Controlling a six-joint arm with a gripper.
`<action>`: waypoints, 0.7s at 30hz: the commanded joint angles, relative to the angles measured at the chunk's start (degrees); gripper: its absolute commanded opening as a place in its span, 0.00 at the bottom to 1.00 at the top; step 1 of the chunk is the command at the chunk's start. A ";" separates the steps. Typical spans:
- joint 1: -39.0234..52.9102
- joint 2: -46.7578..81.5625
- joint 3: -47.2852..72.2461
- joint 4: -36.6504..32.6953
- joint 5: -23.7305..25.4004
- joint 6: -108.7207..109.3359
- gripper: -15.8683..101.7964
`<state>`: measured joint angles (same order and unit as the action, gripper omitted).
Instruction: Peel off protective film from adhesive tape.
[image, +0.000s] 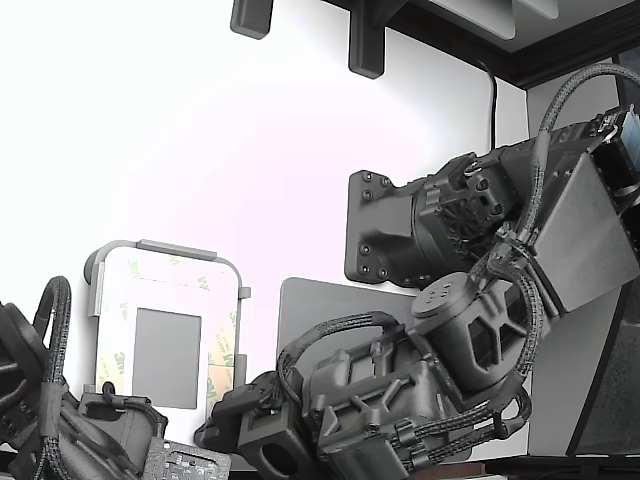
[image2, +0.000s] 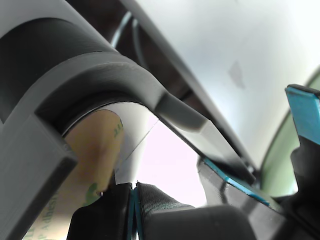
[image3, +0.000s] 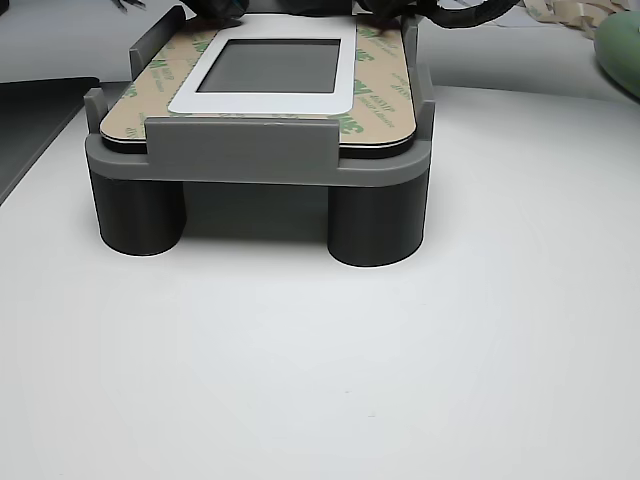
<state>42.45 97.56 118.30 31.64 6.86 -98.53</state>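
A grey plastic frame (image3: 258, 150) stands on two dark round legs (image3: 376, 222) on the white table (image3: 320, 380). In it lies a plate whose border is faced with tan protective film (image3: 378, 95) printed with green logos, around a white-rimmed grey rectangular centre (image3: 272, 65). Dark cabled parts (image3: 440, 12), possibly the arm, reach over the frame's far edge, and a dark mat (image3: 35, 120) lies at the view's left.

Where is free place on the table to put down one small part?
The white table is bare in front of the grey frame, and beside its two legs. Behind the plate, where the claw pinches the film, it is crowded with arms and cables.
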 joint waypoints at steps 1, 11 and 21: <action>-0.35 1.67 -0.97 0.09 0.09 -0.09 0.05; -0.70 1.05 -1.58 0.62 -0.09 -0.88 0.05; -1.32 0.88 -1.23 0.44 -0.44 -1.41 0.05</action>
<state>42.10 97.65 118.30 32.26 6.50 -99.84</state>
